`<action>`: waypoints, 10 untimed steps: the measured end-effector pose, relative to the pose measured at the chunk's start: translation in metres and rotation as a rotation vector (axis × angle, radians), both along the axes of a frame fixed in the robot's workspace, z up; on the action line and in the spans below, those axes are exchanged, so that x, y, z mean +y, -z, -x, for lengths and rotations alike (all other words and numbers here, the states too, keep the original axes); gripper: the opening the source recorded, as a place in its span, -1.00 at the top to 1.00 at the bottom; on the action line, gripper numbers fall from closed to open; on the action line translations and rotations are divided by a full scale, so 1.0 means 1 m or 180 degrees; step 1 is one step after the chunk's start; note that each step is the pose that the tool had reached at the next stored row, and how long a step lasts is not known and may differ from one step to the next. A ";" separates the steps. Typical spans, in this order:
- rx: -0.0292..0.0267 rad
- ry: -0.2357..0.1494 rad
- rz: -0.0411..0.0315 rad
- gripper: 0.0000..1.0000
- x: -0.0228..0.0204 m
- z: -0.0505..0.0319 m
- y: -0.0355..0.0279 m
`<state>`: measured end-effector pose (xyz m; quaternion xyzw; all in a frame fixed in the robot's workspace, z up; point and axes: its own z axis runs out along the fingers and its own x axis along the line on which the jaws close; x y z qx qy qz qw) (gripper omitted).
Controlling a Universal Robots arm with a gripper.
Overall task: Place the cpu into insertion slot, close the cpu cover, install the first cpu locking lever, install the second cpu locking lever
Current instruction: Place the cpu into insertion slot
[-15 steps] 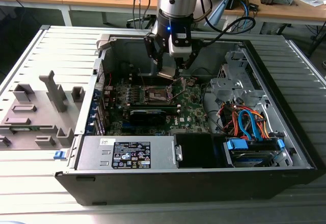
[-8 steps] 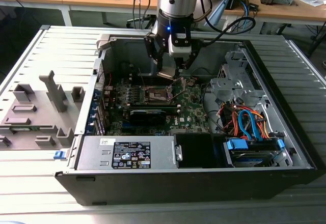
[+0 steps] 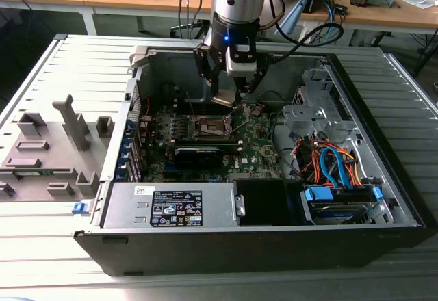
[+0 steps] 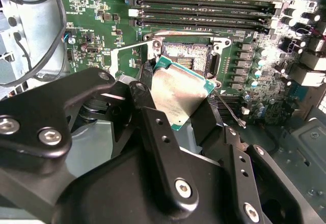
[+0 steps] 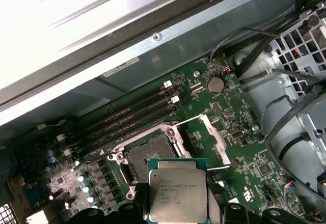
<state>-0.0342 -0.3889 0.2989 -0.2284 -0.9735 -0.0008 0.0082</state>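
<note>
The tool [image 4: 178, 113] is clamped on the edges of the cpu [image 4: 179, 89], holding it above the insertion slot [image 4: 186, 57] and clear of it. The slot lies below the chip, uncovered. The cpu cover [image 5: 216, 140] stands swung open beside the slot.

1. The exterior view looks down from well back on the whole open computer case [image 3: 260, 246].
2. Both wrist views sit close above the circuit board [image 4: 102, 5] (looking steeply down), sharing socket [image 5: 152, 157] and chip [image 5: 177, 189].
</note>
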 end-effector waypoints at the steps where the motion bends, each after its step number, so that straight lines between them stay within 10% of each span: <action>1: 0.0000 0.0003 0.0000 -0.09 0.0000 0.0000 0.0000; 10: 0.0000 0.0031 0.0000 -0.09 0.0000 0.0000 0.0000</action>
